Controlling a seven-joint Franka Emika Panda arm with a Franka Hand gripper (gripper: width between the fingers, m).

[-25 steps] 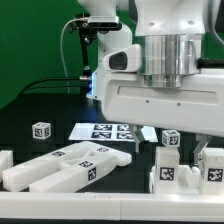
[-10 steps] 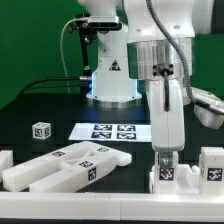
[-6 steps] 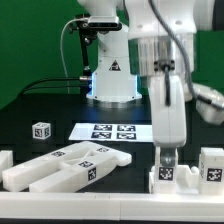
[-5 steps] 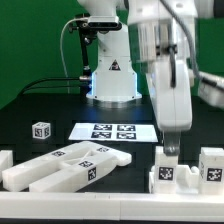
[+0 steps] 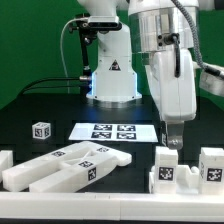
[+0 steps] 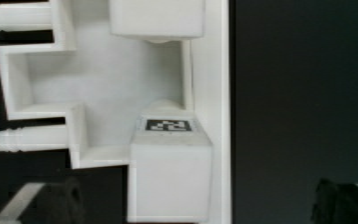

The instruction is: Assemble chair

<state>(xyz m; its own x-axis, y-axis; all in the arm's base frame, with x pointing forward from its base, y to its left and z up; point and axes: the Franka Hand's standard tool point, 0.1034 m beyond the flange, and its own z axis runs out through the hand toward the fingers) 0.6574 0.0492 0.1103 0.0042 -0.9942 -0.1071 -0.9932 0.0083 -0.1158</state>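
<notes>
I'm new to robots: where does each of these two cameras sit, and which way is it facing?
Exterior view: off the arm, low near the black table, facing the robot's base across it; shows the glossy white arm and gripper hanging over a matte white pegged chair piece.
Wrist view: on the wrist, looking down along the gripper onto that piece; two dark blurred shapes, probably fingertips, show.
Shared: the same tagged chair piece.

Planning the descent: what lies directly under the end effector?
A pegged white chair piece bearing a tag, on the table. Its underside is covered; whether the end effector touches it is unclear.
</notes>
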